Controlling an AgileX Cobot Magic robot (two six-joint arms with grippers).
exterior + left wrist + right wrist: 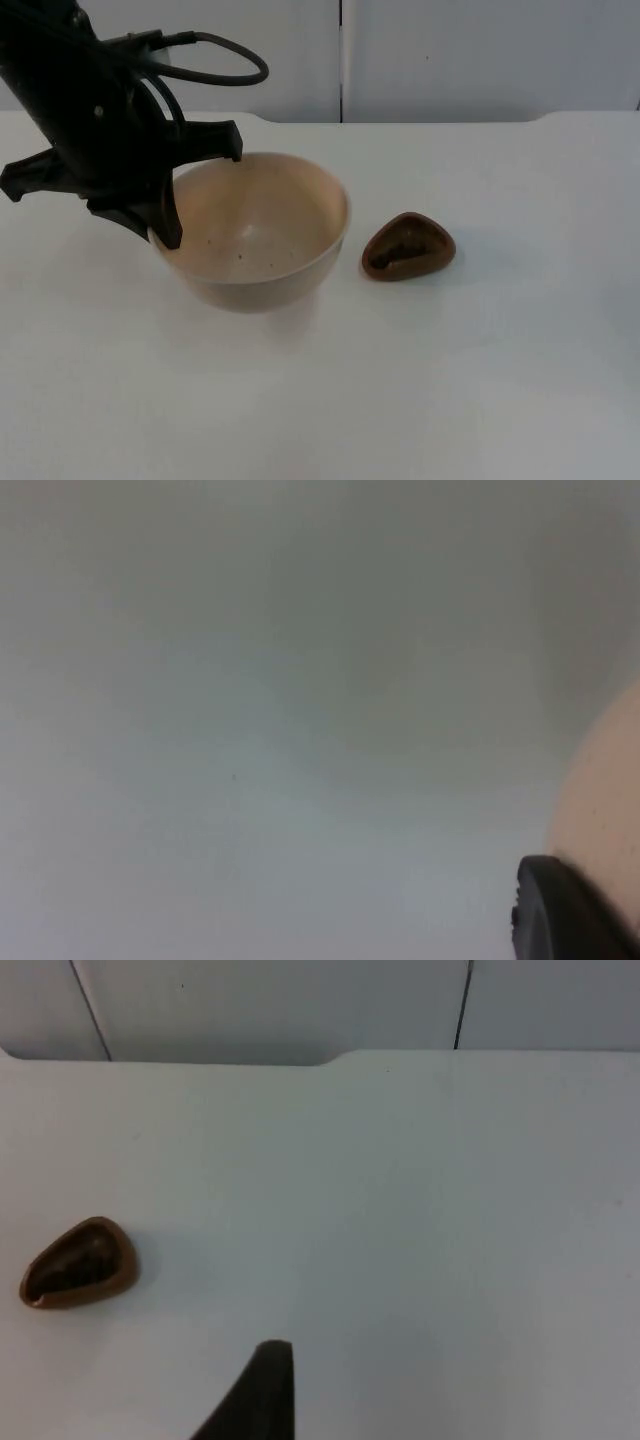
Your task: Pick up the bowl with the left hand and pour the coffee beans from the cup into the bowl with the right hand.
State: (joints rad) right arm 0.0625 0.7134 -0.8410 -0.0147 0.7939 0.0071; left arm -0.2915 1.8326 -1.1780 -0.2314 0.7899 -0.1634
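With your left gripper point(170, 200) fingers clamped on the cream bowl point(255, 235) rim, lift it level before reaching for the brown cup point(408, 246).

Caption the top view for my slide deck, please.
Left pincer at the bowl rim; cup of beans beside it.

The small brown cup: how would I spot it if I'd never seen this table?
Start at the white table and find the large cream bowl that the left gripper holds by its rim. Beside it, apart, sits the small brown cup, rounded-triangular and dark inside.
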